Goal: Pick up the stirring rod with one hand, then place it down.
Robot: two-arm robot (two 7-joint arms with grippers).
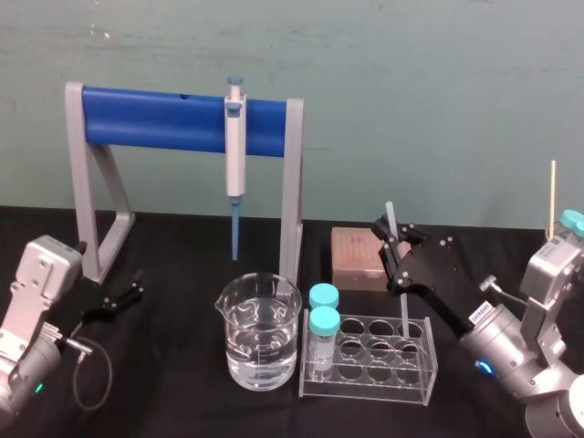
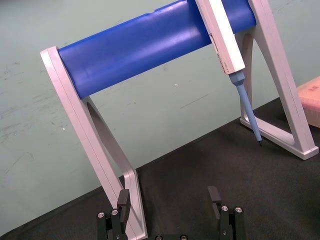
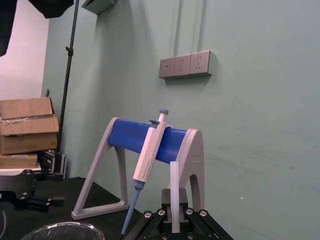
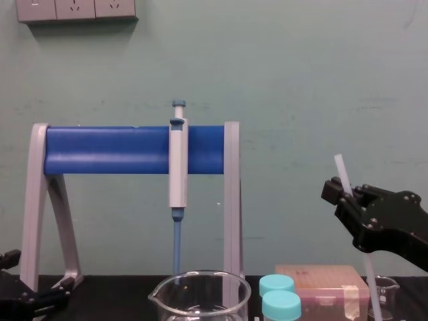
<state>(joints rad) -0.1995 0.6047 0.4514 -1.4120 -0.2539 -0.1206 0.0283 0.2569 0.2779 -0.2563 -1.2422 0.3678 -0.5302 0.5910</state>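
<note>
Right of centre in the head view, the right gripper (image 1: pixel 396 246) hangs above the far right corner of the clear test-tube rack (image 1: pixel 370 360). Its black fingers are closed round the stirring rod (image 1: pixel 390 219), gripping it near the upper end. The rod stands almost upright, leaning slightly toward the upper left of the frame. A short length sticks out above the fingers, and the rest runs down to the rack's back right holes. I cannot tell whether the tip sits inside a hole or rests on anything.

In the chest view the same rod (image 4: pixel 342 170) crosses the right side of the frame, pinched in the black fingers.

At the lower left of the head view, the left gripper (image 1: pixel 137 285) sits low by the foot of the grey and blue pipette stand (image 1: pixel 182 117). Its fingers are spread wide with nothing between them.

A pipette (image 1: pixel 235 151) hangs from the stand's bar at top centre. Below it stands a glass beaker (image 1: pixel 258 333) holding clear liquid, with two teal-capped vials (image 1: pixel 324 321) in the rack's left end just beside it. A brownish box (image 1: pixel 356 257) lies behind the rack.
</note>
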